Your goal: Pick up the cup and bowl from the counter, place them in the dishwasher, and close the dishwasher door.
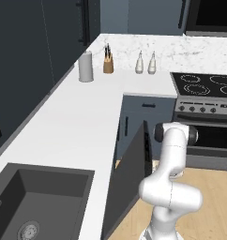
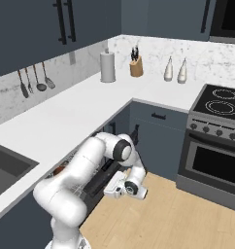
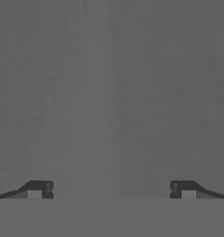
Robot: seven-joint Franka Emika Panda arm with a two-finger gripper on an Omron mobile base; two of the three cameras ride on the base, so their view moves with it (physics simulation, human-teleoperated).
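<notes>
Dark charcoal grey, the dishwasher door (image 1: 129,183) stands partly lowered, tilted out from the cabinet row below the white desk (image 1: 73,122), and the left base view shows its dark inner face edge-on, with the arm's white links covering its outer side. In the right base view the arm bends down low in front of the dishwasher (image 2: 97,182), and its body hides most of the opening; only a dark slot and a few pale lines of wire rack show behind the forearm, and a small reddish-brown spot beside the upper arm may be the bowl (image 2: 59,170), though it is too small and too covered to be sure. The cup cannot be made out among the rack lines. The pincer (image 3: 111,190) points at a flat grey surface very close ahead, which in the hand view carries no edge or handle to tell which part of the door it is; its two dark fingertips (image 3: 40,189) sit far apart at the bottom corners, with nothing between them. In the right base view the hand lies just beside the door's lower part, but whether it touches cannot be told. On the desk's far corner stand a grey canister (image 1: 86,67), a knife block (image 1: 108,63) and two white shakers (image 1: 146,63).
</notes>
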